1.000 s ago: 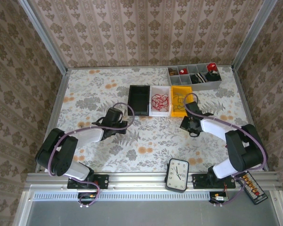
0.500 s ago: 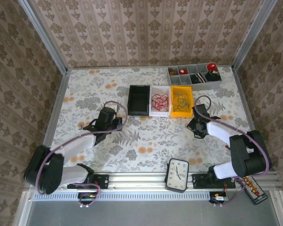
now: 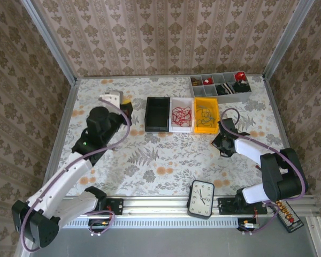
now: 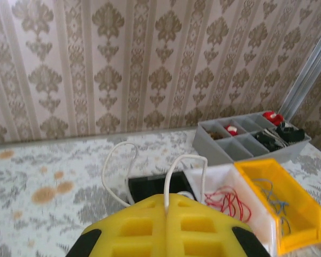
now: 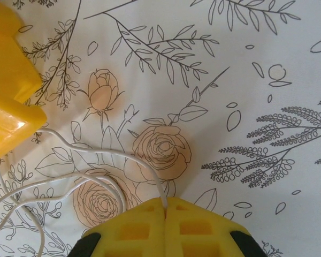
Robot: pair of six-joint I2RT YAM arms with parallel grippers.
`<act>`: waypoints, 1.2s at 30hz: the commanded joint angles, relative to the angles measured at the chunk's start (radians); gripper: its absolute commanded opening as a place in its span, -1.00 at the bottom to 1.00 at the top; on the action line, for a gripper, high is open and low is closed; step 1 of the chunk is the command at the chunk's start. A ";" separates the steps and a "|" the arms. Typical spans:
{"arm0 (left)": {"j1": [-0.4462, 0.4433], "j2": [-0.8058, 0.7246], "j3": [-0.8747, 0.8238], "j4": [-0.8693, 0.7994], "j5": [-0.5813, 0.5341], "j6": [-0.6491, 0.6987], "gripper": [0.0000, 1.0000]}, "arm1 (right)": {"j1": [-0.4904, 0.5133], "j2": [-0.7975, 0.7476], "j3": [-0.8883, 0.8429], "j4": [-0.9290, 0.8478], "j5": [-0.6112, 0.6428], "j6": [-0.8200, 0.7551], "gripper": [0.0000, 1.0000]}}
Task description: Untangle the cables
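Faintly, clock (image 3: 201,198) numerals unreadable, white cable (image 5: 159,184) pinched

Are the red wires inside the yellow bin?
No, the red wires lie in the white bin, the middle of three, and the yellow bin beside it holds bluish wires.

Fixed above and behind the arm bases, the top camera looks down on the whole table (image 3: 166,160), the yellow bin (image 3: 206,114) toward its far side. The left wrist camera, high and well left of the bin, faces the back wall (image 4: 150,59) over the closed left gripper (image 4: 166,199). The right wrist camera looks straight down, close over the cloth, just beside the bin, past the closed right gripper (image 5: 165,202). All three views share the bin.
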 commanded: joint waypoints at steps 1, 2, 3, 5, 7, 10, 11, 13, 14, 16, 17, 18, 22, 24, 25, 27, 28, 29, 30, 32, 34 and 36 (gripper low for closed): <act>-0.002 0.091 0.059 0.033 0.000 0.066 -1.00 | -0.001 -0.003 -0.002 0.031 -0.018 -0.018 -1.00; -0.002 0.125 0.069 0.056 -0.001 0.066 -1.00 | 0.000 -0.008 -0.005 0.040 -0.025 -0.025 -1.00; -0.002 0.154 0.076 0.075 -0.001 0.066 -1.00 | 0.000 -0.013 -0.008 0.046 -0.030 -0.030 -1.00; -0.002 0.218 0.087 0.132 -0.005 0.065 -1.00 | 0.000 -0.022 -0.016 0.052 -0.041 -0.043 -1.00; -0.001 0.282 0.094 0.179 -0.013 0.059 -1.00 | 0.000 -0.049 -0.022 0.050 -0.047 -0.052 -1.00; -0.002 0.382 0.108 0.224 -0.001 0.050 -1.00 | -0.001 -0.078 -0.032 0.037 -0.041 -0.063 -1.00; -0.003 0.416 0.114 0.234 0.002 0.040 -1.00 | 0.001 -0.087 -0.036 0.033 -0.038 -0.066 -1.00; -0.005 0.476 0.113 0.261 0.018 0.026 -1.00 | 0.000 -0.105 -0.042 0.029 -0.035 -0.072 -1.00; -0.006 0.509 0.117 0.268 0.028 0.017 -1.00 | 0.000 -0.114 -0.045 0.029 -0.036 -0.075 -1.00; -0.007 0.564 0.127 0.272 0.050 0.004 -1.00 | 0.000 -0.130 -0.047 0.032 -0.035 -0.084 -1.00; -0.007 0.590 0.131 0.275 0.057 -0.003 -1.00 | 0.000 -0.138 -0.047 0.035 -0.040 -0.090 -1.00; -0.008 0.609 0.137 0.274 0.064 -0.006 -1.00 | 0.001 -0.145 -0.047 0.037 -0.046 -0.097 -1.00; -0.011 0.655 0.171 0.259 0.099 -0.026 -0.88 | 0.014 -0.194 -0.030 0.034 -0.063 -0.126 -1.00; -0.013 0.661 0.193 0.229 0.094 -0.048 0.06 | 0.037 -0.234 -0.006 0.020 -0.062 -0.142 -1.00; -0.013 0.660 0.203 0.212 0.073 -0.065 0.37 | 0.051 -0.258 0.010 0.012 -0.060 -0.154 -1.00; -0.011 0.649 0.204 0.196 0.013 -0.094 0.60 | 0.085 -0.301 0.052 -0.004 -0.062 -0.179 -1.00; -0.010 0.638 0.195 0.197 -0.020 -0.107 0.65 | 0.111 -0.324 0.077 -0.016 -0.057 -0.193 -1.00; -0.010 0.624 0.183 0.196 -0.063 -0.123 0.68 | 0.135 -0.344 0.100 -0.021 -0.049 -0.205 -1.00; -0.010 0.610 0.172 0.194 -0.105 -0.142 0.69 | 0.162 -0.360 0.123 -0.029 -0.038 -0.216 -1.00; -0.007 0.576 0.140 0.166 -0.213 -0.201 0.72 | 0.226 -0.379 0.189 -0.046 -0.019 -0.245 -1.00; -0.005 0.543 0.111 0.104 -0.325 -0.285 0.74 | 0.280 -0.371 0.252 -0.052 -0.010 -0.265 -1.00; -0.005 0.508 0.075 0.043 -0.414 -0.352 0.77 | 0.319 -0.342 0.311 -0.049 -0.011 -0.281 -1.00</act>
